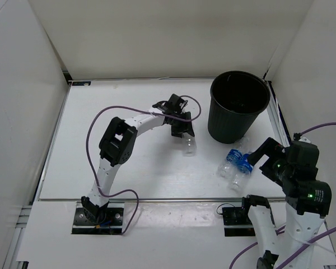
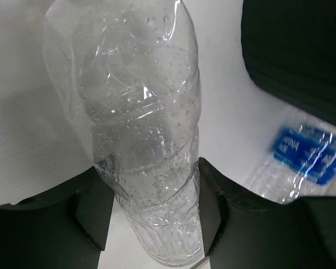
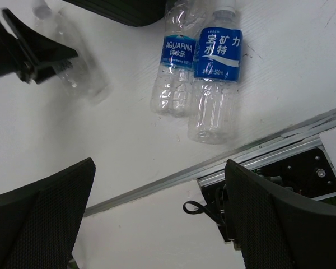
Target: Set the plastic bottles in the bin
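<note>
A plain clear plastic bottle sits near the table's middle, left of the bin. My left gripper is shut on it, with a black finger pressing each side of the bottle's body. Two clear bottles with blue labels lie side by side on the table just below the bin. In the right wrist view they are the Aquafina one and its neighbour. My right gripper hovers open beside them, with nothing between its fingers.
The round black bin stands at the back right of the white table. A metal rail runs along the table's near edge, with the right arm's base plate below it. White walls close in the left, back and right sides.
</note>
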`<state>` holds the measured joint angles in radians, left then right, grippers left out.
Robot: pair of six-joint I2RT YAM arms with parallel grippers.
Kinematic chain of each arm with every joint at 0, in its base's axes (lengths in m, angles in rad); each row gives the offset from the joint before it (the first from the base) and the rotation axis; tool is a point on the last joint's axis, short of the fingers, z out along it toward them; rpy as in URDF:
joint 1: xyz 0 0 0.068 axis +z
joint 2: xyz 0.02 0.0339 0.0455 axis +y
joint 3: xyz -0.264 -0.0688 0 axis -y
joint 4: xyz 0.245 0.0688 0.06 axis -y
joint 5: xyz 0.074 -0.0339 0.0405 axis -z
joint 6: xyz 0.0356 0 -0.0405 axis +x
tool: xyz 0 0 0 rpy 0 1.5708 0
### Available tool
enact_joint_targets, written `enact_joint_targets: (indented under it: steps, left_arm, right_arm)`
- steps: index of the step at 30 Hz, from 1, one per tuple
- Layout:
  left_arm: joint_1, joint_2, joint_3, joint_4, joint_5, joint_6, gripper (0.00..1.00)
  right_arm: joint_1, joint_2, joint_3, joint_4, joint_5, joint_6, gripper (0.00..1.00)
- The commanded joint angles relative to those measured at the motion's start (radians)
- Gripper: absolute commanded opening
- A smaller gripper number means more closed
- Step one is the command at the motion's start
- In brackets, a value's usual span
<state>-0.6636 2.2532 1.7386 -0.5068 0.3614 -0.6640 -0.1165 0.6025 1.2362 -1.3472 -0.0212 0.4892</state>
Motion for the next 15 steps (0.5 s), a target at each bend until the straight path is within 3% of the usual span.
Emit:
enact_joint_targets:
  steps: [1, 5, 8, 11, 15]
  left_arm:
    - [0.016, -0.161, 0.174, -0.085, -0.192, 0.023, 0.49]
    - [-0.03, -0.198, 0.525, -0.098, -0.439, 0.157, 0.5]
    - [-0.056, -0.091, 0.823, -0.036, -0.464, 0.289, 0.51]
    - [-0.073, -0.054, 0.829, 0.104, -0.371, 0.317, 0.52]
    - [-0.1, 0.014, 0.872, 0.158, -0.322, 0.297, 0.54]
  right_arm:
    - [0.005, -0.029, -0.035, 0.009, -0.006, -0.003, 1.0]
    - [0.005, -0.038, -0.056, 0.01, -0.049, 0.008, 1.0]
    - [0.005, -0.038, -0.076, 0.019, -0.059, 0.008, 1.0]
    - [0.005, -0.038, -0.089, 0.028, -0.059, 0.008, 1.0]
    - [0.005, -0.026, -0.078, 0.028, -0.059, 0.008, 1.0]
